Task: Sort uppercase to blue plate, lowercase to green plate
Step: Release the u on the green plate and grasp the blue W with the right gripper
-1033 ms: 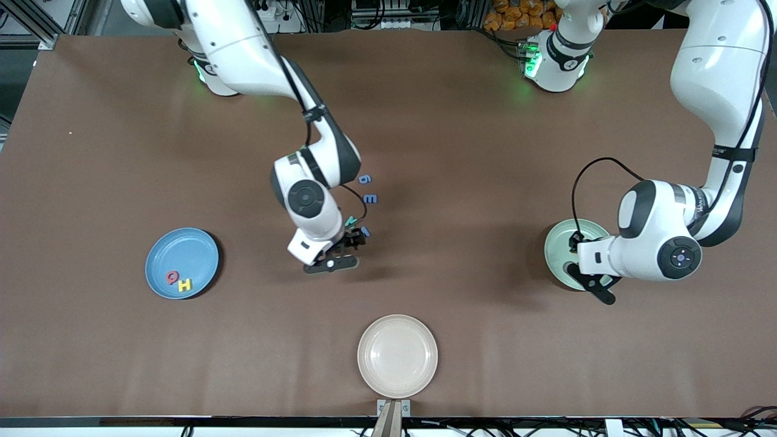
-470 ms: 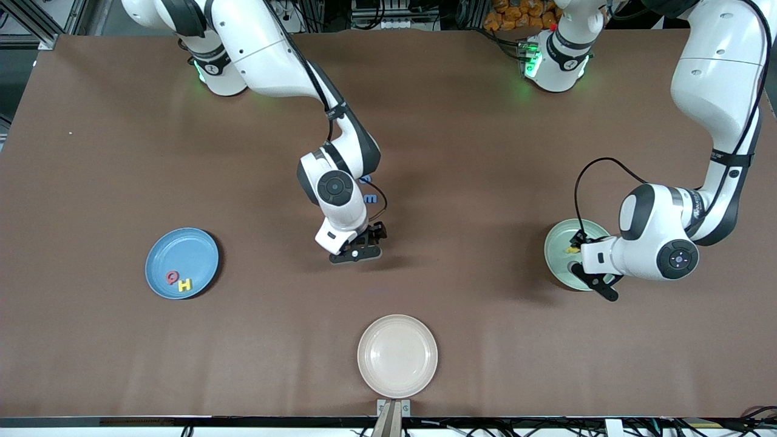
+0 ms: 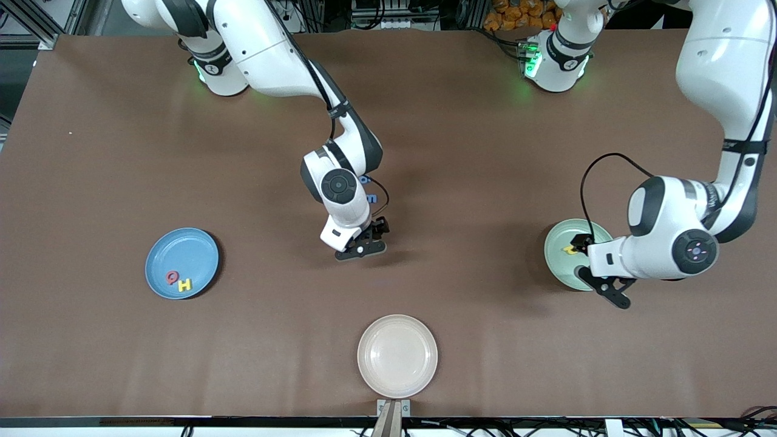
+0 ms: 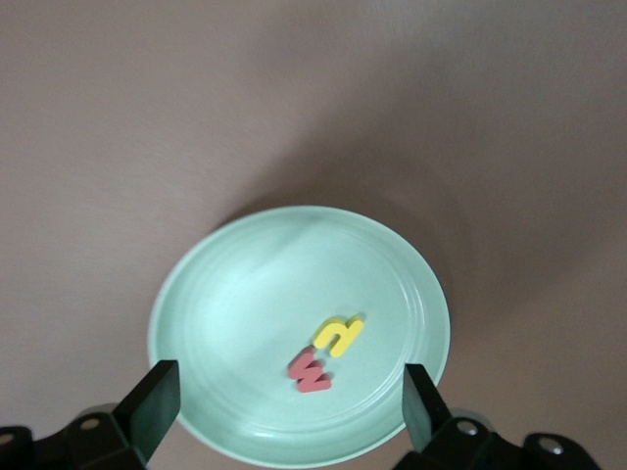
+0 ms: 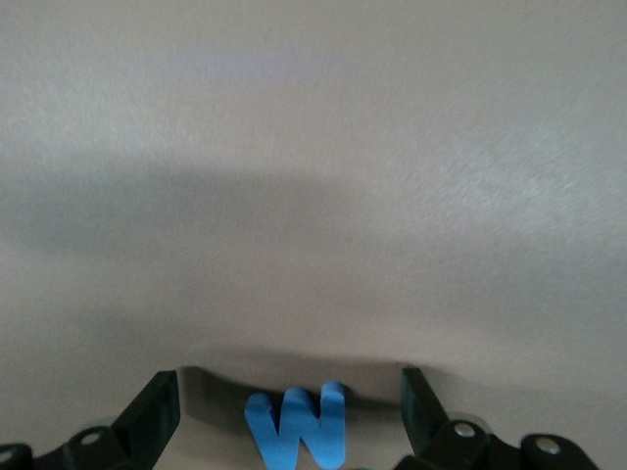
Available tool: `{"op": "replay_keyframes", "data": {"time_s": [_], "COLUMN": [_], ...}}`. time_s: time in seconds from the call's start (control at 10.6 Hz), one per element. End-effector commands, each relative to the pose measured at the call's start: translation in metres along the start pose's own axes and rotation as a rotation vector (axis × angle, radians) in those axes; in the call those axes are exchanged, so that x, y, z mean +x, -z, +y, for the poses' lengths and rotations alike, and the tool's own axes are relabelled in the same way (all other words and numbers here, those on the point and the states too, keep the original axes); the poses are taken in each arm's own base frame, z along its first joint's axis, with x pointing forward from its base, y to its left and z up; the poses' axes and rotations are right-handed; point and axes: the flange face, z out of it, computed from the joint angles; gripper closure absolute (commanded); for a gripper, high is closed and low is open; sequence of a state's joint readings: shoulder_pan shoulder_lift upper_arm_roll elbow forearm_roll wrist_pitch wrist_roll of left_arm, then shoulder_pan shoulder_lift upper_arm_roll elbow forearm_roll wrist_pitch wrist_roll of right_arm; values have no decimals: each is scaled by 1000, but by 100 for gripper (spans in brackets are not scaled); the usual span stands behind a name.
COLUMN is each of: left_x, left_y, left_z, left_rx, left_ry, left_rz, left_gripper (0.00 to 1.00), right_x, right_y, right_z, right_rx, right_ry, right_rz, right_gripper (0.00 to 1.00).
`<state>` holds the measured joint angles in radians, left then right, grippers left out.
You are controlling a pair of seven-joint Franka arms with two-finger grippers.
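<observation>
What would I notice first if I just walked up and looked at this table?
Probably the right gripper mid-table, its fingers open around a blue W on the brown table. Next, the left gripper, open over the green plate, where a yellow h and red w touch. The blue plate, toward the right arm's end, holds a red Q and yellow H.

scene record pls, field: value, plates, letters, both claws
blue plate: toward the right arm's end of the table; holds red Q and yellow H
green plate: toward the left arm's end; holds red w and yellow h
beige plate: nearest the front camera
blue W: on the table between the right claw's fingers
right claw: open, low around the W, not closed
left claw: open, over the green plate
</observation>
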<state>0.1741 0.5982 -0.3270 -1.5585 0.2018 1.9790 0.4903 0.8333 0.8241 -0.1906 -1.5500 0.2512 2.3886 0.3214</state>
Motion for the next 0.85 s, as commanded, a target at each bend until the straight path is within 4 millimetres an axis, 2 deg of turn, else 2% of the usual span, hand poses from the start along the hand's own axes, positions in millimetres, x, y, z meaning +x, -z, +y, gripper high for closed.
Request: {"op": "replay_keyframes", "data": {"time_s": [0.0,0.19,0.28,0.38,0.56,0.75], "left_x": [1,12,12,19,21,19], "left_y": [34,68,80,93,109,115], "left_z": [15,51,61,81,96,95], "left_rx": [33,64,70,78,87,94], "left_ry": [-26,-3,38,31,68,73], "left_rz": [-4,8,9,26,42,48], "left_gripper": [0,0,0,0,0,0], "right_x": [-8,-10,-11,-11,-11,-10], "right_y": [-1,6,10,12,13,11], "right_z": [3,1,1,2,2,-1], "right_rx": [12,12,9,8,9,10], "right_ry": [7,9,14,13,13,16], "right_rz": [-22,-37,-53,-59,-58,-47], "right_gripper": [0,0,0,0,0,0]}}
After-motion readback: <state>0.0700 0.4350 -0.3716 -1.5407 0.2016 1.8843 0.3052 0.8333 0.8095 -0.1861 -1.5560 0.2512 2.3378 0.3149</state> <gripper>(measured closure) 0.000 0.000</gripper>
